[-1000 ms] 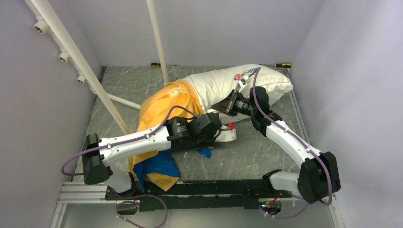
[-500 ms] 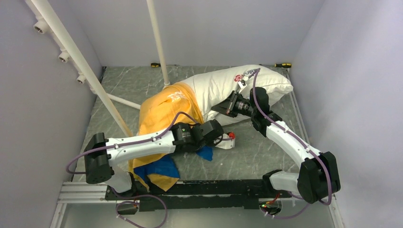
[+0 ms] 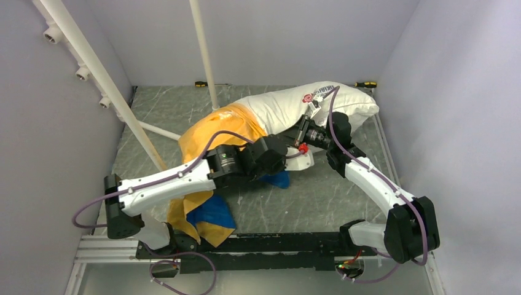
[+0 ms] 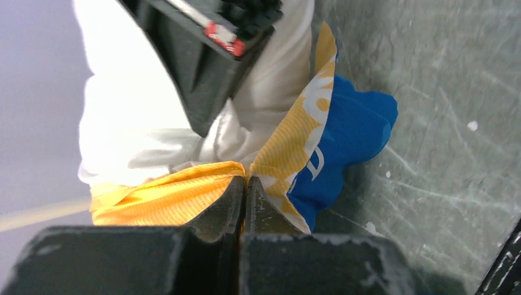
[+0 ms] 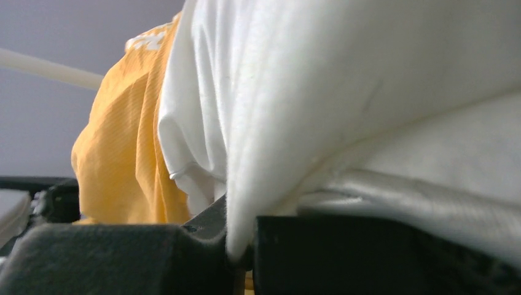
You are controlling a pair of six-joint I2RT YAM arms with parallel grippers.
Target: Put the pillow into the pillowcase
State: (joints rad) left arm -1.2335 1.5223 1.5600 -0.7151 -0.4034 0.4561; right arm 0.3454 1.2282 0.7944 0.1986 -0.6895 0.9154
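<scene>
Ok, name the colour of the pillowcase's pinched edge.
Pillowcase edge: yellow-orange with white print; best in left wrist view.

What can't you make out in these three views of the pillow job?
Top view: how deep the pillow sits in the pillowcase; yellow cloth and the left arm cover that end.
Top view: the pillow's logo is too small to read.
Right wrist view: tips of the right gripper, buried in pillow cloth that fills the frame.
Left wrist view: the pillowcase opening, lost in bunched folds.
</scene>
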